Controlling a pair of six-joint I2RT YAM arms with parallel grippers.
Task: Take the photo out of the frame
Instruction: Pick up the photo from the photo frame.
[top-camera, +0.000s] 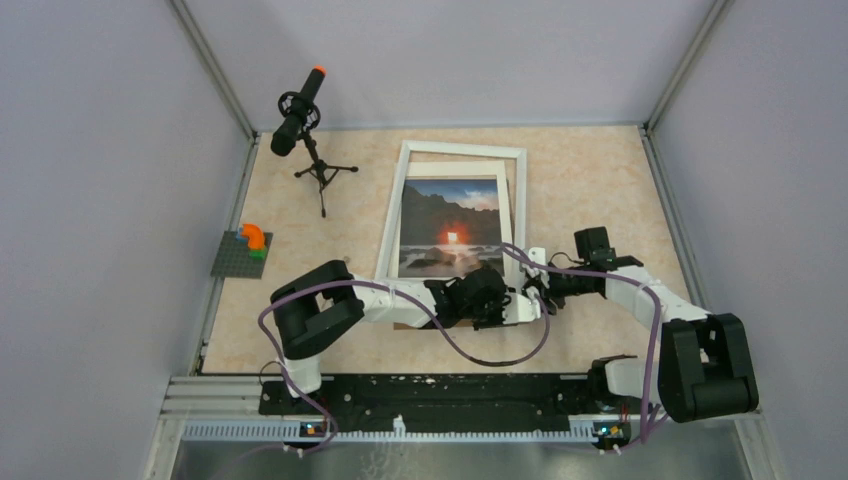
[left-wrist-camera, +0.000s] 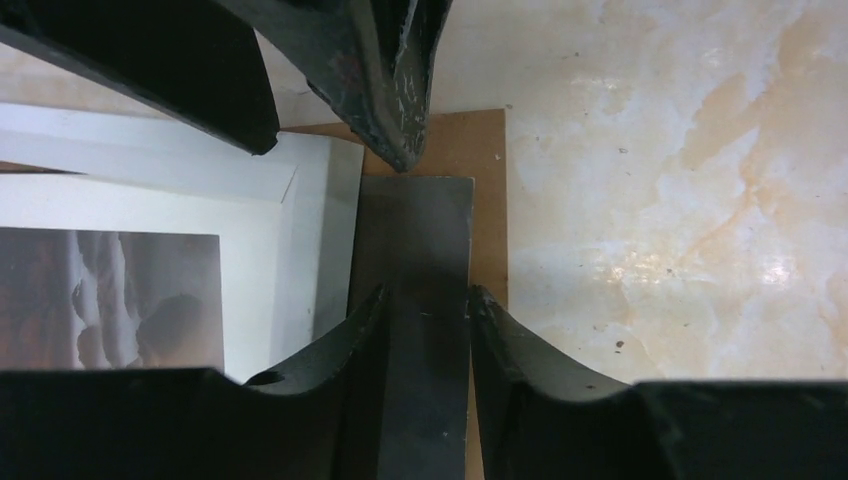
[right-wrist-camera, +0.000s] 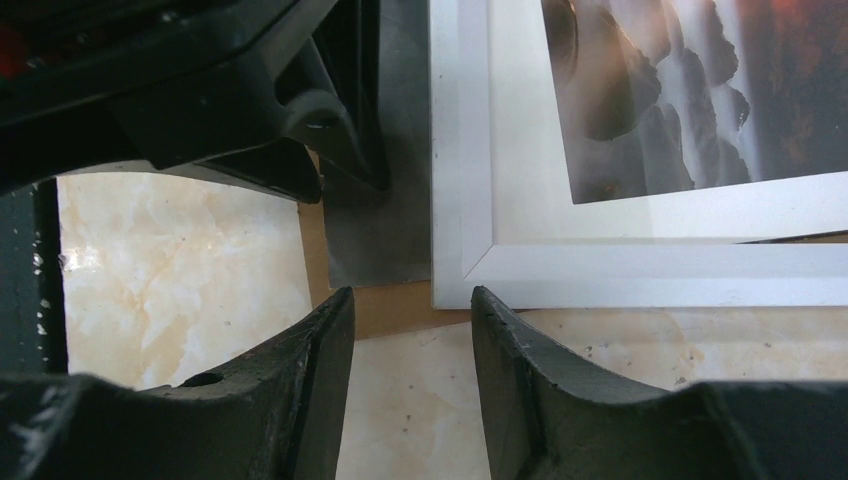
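The photo (top-camera: 450, 225) lies face up inside the frame (top-camera: 460, 149), flat on the middle of the bench (left-wrist-camera: 650, 200). From above, the print and its white mat look skewed against the white border, so it seems loosened but not yet out. At the frame's near right corner a brown backing board (right-wrist-camera: 400, 305) pokes out from underneath, with a dark grey sheet (left-wrist-camera: 415, 230) lying on it. The left fingers (left-wrist-camera: 340, 365) stand apart over that grey sheet, clamped on nothing visible. The right fingers (right-wrist-camera: 300, 390) are apart too, just beside the frame corner, above the board's edge. The step looks like separating the layers. One arm should pin the frame's border while the other slides the print out flat, gripping only the mat margin so the gloss isn't creased.
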